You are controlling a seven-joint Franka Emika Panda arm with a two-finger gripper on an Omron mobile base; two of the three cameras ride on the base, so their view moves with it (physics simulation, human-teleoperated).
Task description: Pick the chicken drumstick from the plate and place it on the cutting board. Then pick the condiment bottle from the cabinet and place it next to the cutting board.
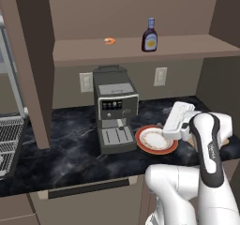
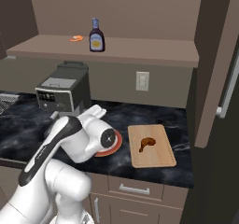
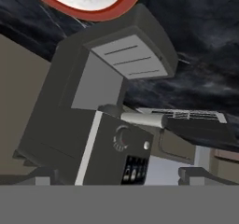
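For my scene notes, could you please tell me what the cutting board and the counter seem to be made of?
The cutting board looks like light, matte wood: tan with faint lengthwise grain. The counter looks like polished dark stone, perhaps marble: black with pale veins and a slight sheen.

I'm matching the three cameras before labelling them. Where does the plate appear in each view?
Left base view: the plate lies lower right of centre, right of the coffee machine, partly behind the arm.
Right base view: a red rim sliver shows left of the cutting board.
Hand view: top edge, left of centre.
Shared landmark: the coffee machine.
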